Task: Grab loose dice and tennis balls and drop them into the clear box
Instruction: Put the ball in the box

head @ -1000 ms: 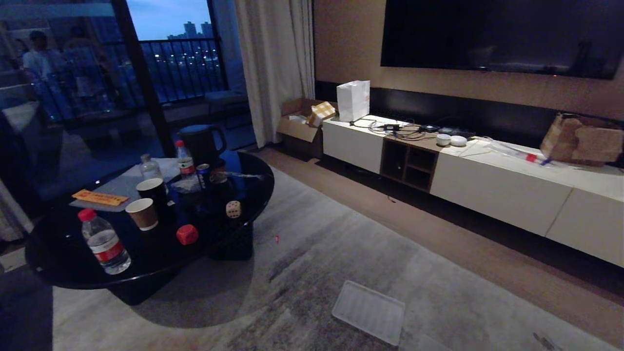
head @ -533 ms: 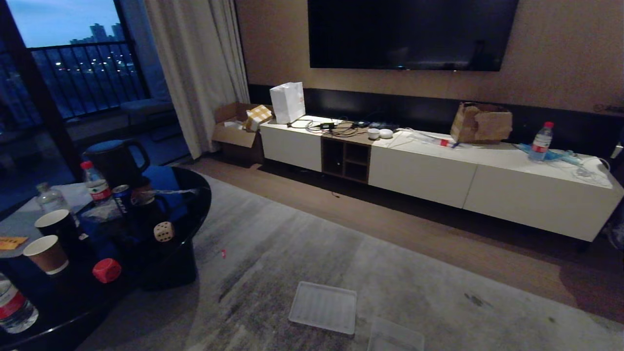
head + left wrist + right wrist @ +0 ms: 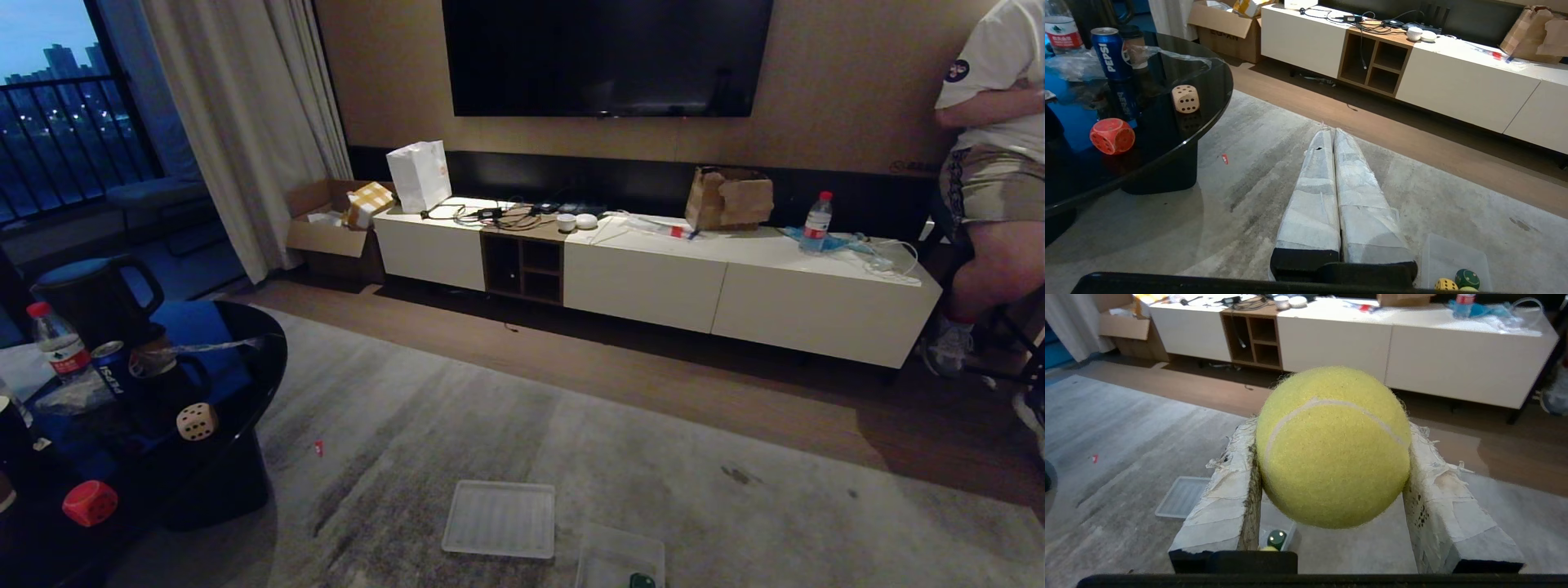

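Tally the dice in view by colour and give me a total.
Red die, on the black table: 1
Beige die, on the same table: 1
Yellow die, in the clear box: 1
Green die, in the clear box: 1
Total: 4

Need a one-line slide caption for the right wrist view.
Right end effector gripping a tennis ball above the rug, clear box below.
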